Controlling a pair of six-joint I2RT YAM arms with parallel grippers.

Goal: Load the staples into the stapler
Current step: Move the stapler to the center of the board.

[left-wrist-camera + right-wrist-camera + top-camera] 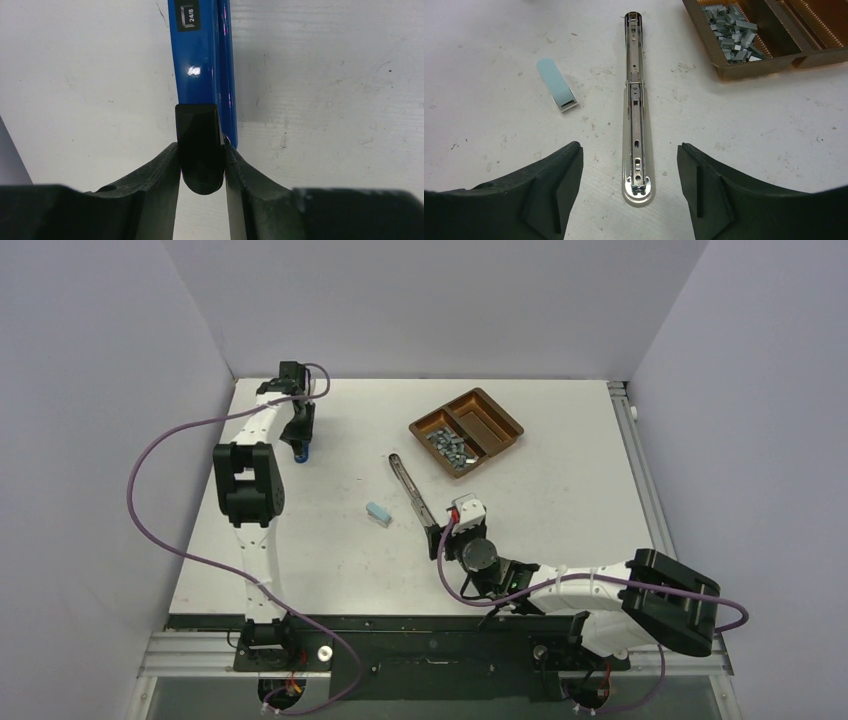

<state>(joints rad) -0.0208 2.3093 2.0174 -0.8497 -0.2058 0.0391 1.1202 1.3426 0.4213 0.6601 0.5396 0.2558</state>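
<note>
Squeezing the blue stapler (197, 60) by its black end (200, 135), the left gripper (201, 165) is clamped tight on it. The right gripper (629, 150) hangs with fingers wide apart over the long silver stapler rail (636, 125) lying flat on the table (499, 50). Past it, tiny grey staples (731, 30) sit piled in one part of the brown tray (754, 67).

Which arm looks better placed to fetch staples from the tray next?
Right: the right claw hangs open near the staples; the left claw grips the blue stapler, farther away.
</note>
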